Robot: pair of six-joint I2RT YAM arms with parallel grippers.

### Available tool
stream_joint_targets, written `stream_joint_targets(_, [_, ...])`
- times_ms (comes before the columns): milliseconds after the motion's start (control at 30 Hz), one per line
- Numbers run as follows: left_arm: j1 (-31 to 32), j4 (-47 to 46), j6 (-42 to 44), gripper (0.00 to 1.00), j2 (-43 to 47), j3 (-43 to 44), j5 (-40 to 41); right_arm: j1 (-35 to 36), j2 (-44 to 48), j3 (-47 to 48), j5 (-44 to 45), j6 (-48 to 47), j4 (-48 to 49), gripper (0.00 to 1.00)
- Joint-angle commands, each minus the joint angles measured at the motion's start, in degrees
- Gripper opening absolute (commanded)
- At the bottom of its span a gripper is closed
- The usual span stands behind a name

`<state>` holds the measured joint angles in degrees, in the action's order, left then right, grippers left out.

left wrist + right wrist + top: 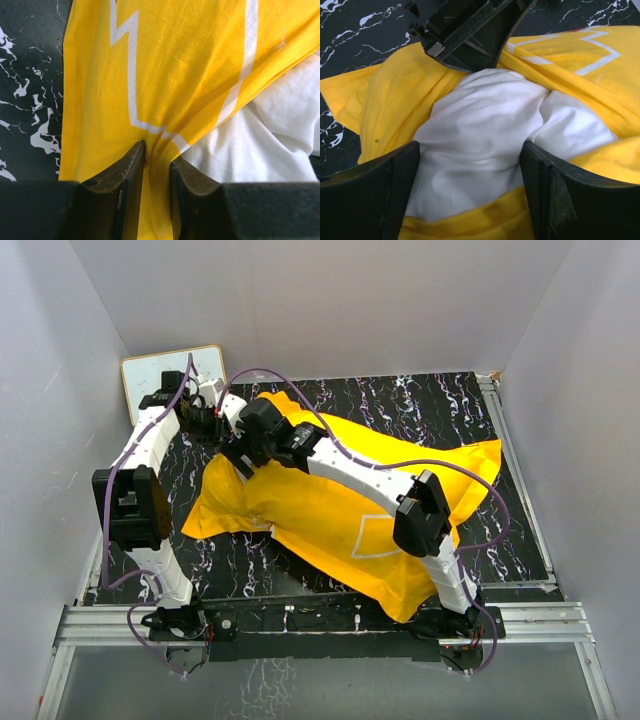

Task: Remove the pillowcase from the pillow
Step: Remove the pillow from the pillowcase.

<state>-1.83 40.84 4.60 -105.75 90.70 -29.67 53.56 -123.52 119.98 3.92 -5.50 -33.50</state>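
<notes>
The bright yellow pillowcase (340,505) lies slantwise across the black marbled table, stuffed with the pillow. At its far left end the case mouth gapes and the white pillow (480,120) bulges out of it. My left gripper (157,152) is shut on a bunched fold of the pillowcase (165,65) at the mouth's rim, right beside the pillow (270,140). My right gripper (470,145) stands open, its fingers astride the exposed white pillow, with yellow pillowcase (395,105) around it. In the top view both grippers meet at that end, left (220,418), right (248,440).
A white-faced board (170,375) with a light wooden rim leans at the back left corner, just behind the left arm. Grey walls close in the table (430,405) on three sides. The left gripper's body (470,30) hangs close above the right gripper's view.
</notes>
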Motion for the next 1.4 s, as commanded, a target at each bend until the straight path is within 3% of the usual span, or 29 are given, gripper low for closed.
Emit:
stream_joint_targets(0, [-1.51,4.38,-2.39,0.0,3.01,-1.74,-1.38,-0.83,0.5,3.35,-5.08,-2.67,2.05,0.84])
stream_joint_targets(300, [-1.46,5.71,-2.75,0.0,4.15,-4.12,-3.98,-1.07,-4.21,5.57,-4.4,-3.98,1.51,0.85])
stream_joint_targets(433, [-1.56,6.58,-1.81,0.0,4.76,-3.8,-4.37,-2.48,-4.74,0.8,-0.92,-2.3,2.39,0.8])
stream_joint_targets(500, [-1.6,6.85,-1.65,0.0,5.07,-3.48,-4.34,-2.8,-4.55,-3.08,2.77,-1.5,3.63,0.72])
stream_joint_targets(700, [-3.2,7.02,-0.65,0.0,5.82,-2.82,-3.72,-3.81,-6.33,-9.82,13.47,2.81,1.8,0.17])
stream_joint_targets(767, [-4.14,7.23,0.41,0.0,5.77,-1.87,-2.76,-3.84,-6.32,-12.21,17.4,4.89,0.59,0.08])
stream_joint_targets(1100, [-8.92,-3.26,4.35,0.0,6.93,-3.16,5.68,-1.73,12.19,-47.4,18.01,10.66,14.92,0.08])
stream_joint_targets(1233, [-8.88,-9.79,6.9,0.0,7.21,-8.53,12.81,-1.73,26.4,-60.15,11.67,15.32,24.64,0.08])
stream_joint_targets(1367, [-8.56,-13.97,7.56,0.0,6.69,-11.92,19.68,-2.3,38.72,-66.06,9.12,19.61,33.26,0.08])
